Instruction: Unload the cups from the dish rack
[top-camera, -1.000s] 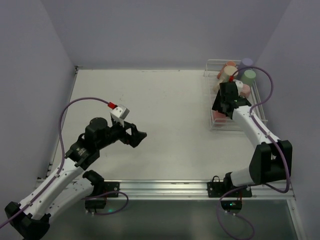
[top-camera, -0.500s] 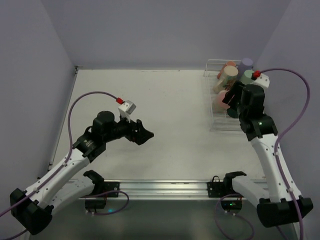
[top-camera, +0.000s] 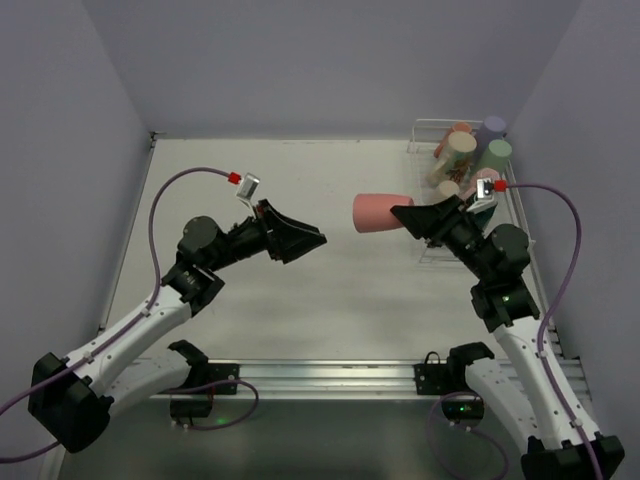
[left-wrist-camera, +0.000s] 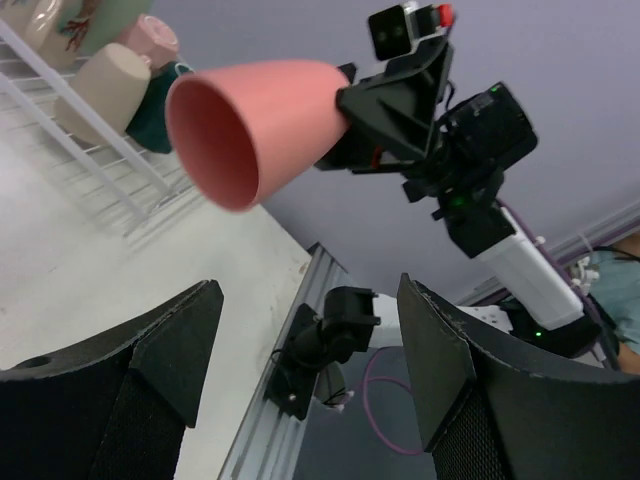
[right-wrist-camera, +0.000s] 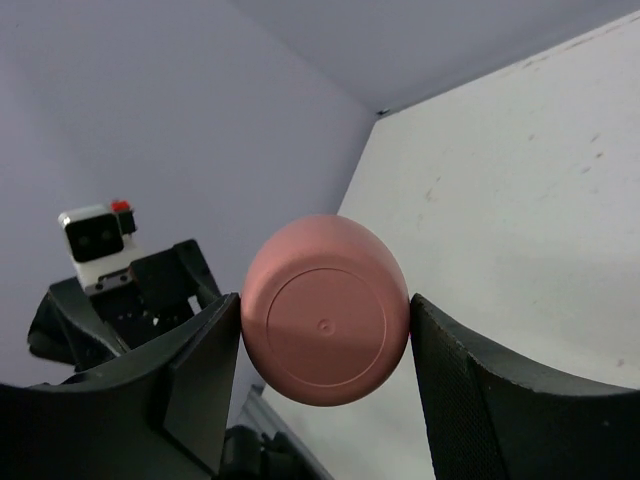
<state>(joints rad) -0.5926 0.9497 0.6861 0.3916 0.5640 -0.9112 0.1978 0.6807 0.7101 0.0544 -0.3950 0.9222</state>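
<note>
My right gripper is shut on a salmon cup and holds it on its side, high above the middle of the table, mouth toward the left arm. The right wrist view shows the cup's base clamped between both fingers. The left wrist view shows its open mouth. My left gripper is open and empty, raised, pointing at the cup with a gap between them. The dish rack stands at the right with a tan cup, a light green cup, a lavender cup and a pink cup.
The table's back wall and side walls enclose the work area. A metal rail runs along the near edge between the arm bases. Purple cables loop off both arms.
My right gripper has lifted the salmon cup out of the rack and carried it left over the table. My left gripper has risen and moved right toward the cup.
</note>
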